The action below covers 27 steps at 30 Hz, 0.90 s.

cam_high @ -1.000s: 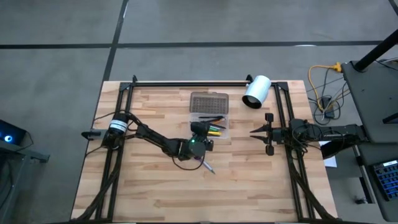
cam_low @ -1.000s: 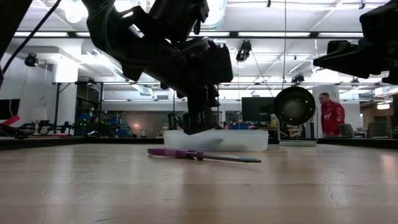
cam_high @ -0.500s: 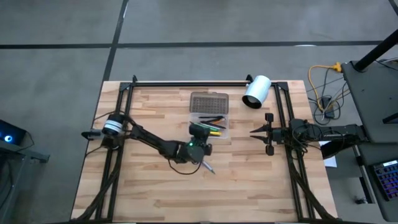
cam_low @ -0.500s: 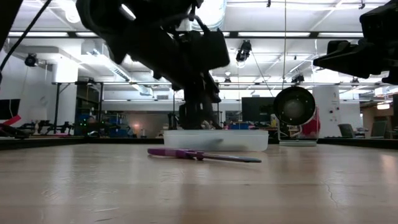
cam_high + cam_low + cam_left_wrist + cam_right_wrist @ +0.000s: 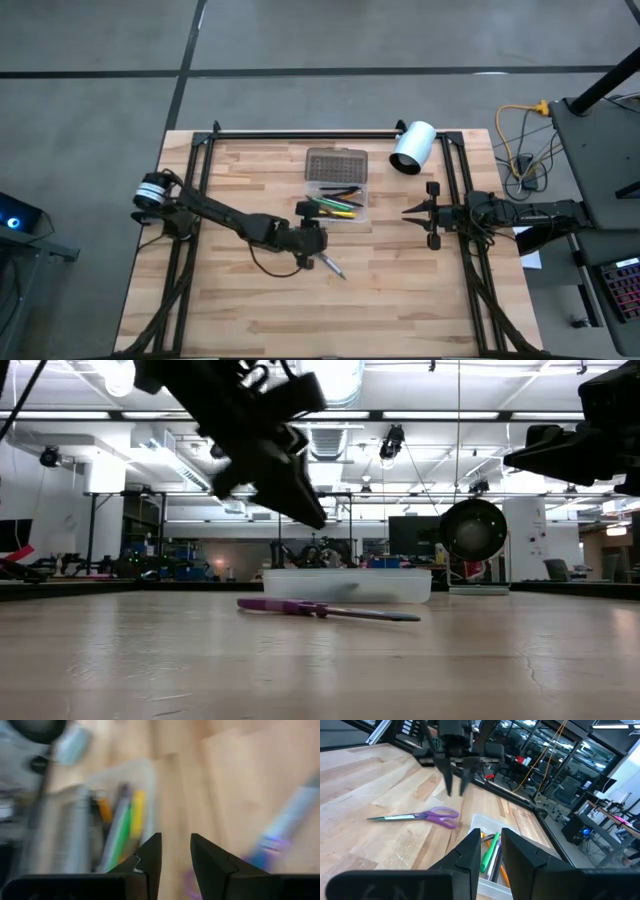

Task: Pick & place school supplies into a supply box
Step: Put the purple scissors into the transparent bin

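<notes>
The supply box (image 5: 337,200) lies at the table's middle, its dotted lid (image 5: 336,163) folded open toward the far edge. Green, yellow and orange pens (image 5: 122,827) lie in its clear tray. The purple-handled scissors (image 5: 331,266) lie flat on the wood just near of the box, and show again in the low view (image 5: 320,608). My left gripper (image 5: 318,240) hangs open and empty above the table between box and scissors, slanting downward (image 5: 312,515). My right gripper (image 5: 491,837) waits open at the table's right side (image 5: 415,212).
A white cylinder (image 5: 412,147) lies at the far right corner, beside the black frame rail (image 5: 300,133). Bare wood stretches along the near half of the table (image 5: 300,310). Beyond the table is a workshop room with benches.
My left gripper has moved away from the box's near edge and drawn back toward the table's near edge. It has tipped from pointing straight down to a slant and rolled about its axis. Its fingers stay apart. The scissors and box have not moved.
</notes>
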{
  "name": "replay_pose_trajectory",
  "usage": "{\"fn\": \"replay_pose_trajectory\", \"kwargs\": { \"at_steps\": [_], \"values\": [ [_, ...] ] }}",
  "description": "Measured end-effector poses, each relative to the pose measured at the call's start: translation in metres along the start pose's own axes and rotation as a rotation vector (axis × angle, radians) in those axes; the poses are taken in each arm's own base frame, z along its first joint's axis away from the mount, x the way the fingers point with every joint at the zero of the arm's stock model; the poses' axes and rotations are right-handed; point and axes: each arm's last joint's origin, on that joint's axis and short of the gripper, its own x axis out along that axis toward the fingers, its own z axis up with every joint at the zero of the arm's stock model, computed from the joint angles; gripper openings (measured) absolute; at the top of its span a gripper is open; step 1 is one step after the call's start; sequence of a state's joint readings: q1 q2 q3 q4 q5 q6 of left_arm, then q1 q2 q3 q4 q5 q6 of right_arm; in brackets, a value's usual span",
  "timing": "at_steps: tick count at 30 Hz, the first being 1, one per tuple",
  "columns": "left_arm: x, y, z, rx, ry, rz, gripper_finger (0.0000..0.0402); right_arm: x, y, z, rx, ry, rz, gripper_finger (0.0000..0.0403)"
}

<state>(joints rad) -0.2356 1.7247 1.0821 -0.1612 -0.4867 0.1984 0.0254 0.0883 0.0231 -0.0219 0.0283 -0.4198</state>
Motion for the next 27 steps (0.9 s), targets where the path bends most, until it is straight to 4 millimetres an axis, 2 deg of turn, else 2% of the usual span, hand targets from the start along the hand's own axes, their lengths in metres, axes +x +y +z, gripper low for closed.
{"fn": "replay_pose_trajectory", "kwargs": {
  "at_steps": [3, 9, 27],
  "values": [
    [-0.008, -0.001, -0.005, -0.026, 0.043, -0.118, 0.0087, 0.0, 0.0, 0.0, 0.0, 0.0, 0.0, 0.0068],
    [-0.009, -0.009, -0.019, -0.003, 0.173, -0.275, 0.0087, 0.0, 0.0, 0.0, 0.0, 0.0, 0.0, 0.0068],
    [0.001, -0.018, -0.028, 0.022, 0.235, -0.347, 0.0087, 0.0, 0.0, 0.0, 0.0, -0.001, 0.0, 0.0068]
  ]
}}
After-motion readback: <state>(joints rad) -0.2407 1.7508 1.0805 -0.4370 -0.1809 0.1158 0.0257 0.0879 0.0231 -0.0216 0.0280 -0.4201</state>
